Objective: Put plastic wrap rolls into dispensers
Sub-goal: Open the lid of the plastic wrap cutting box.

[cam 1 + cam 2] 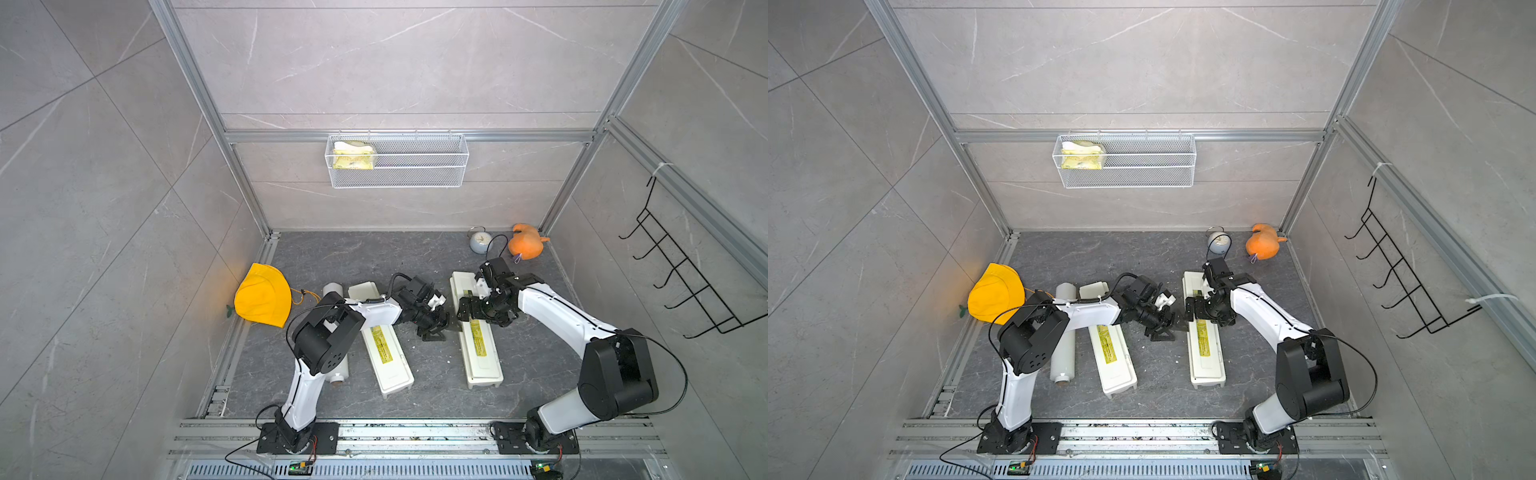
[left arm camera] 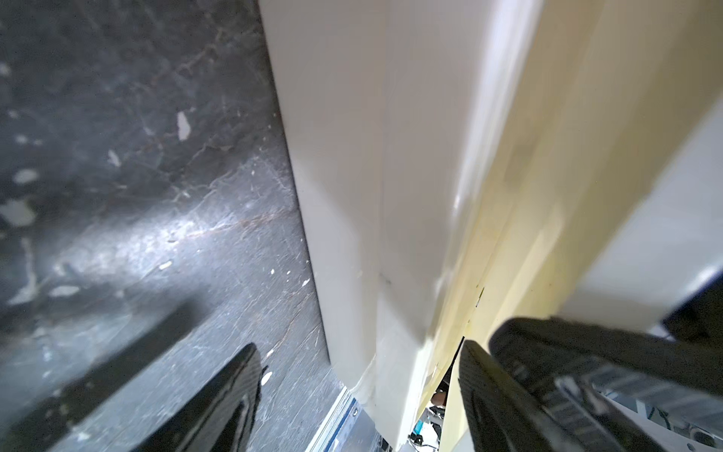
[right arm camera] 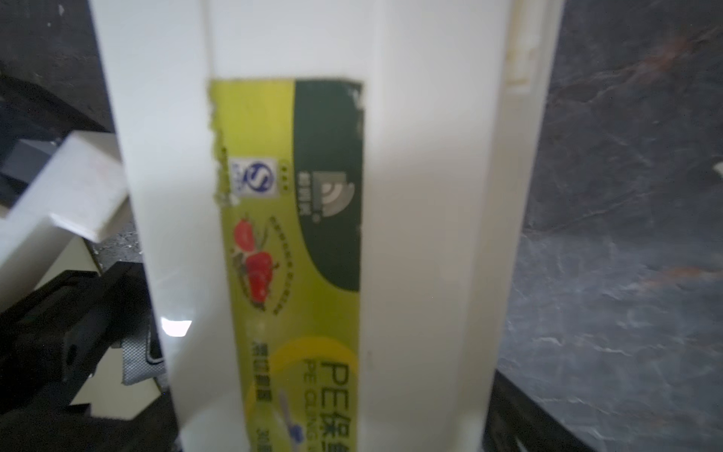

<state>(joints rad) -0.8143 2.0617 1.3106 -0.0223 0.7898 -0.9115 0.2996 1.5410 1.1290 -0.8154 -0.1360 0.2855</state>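
White left dispenser and right dispenser lie shut on the table; one plastic wrap roll lies loose by its left edge. Right gripper fingers spread astride the right dispenser, left gripper fingers spread beside it, probably to open its lid.

1. The dark grey, marble-veined tabletop carries everything; pale flecks dot it.
2. Two white dispensers lie flat, well apart: the left dispenser and the right dispenser, both with their labels facing up.
3. A plastic wrap roll lies just beside the left dispenser.
4. A yellow cap sits at the left edge.
5. At the far right corner are an orange plush toy and what looks like a small alarm clock.
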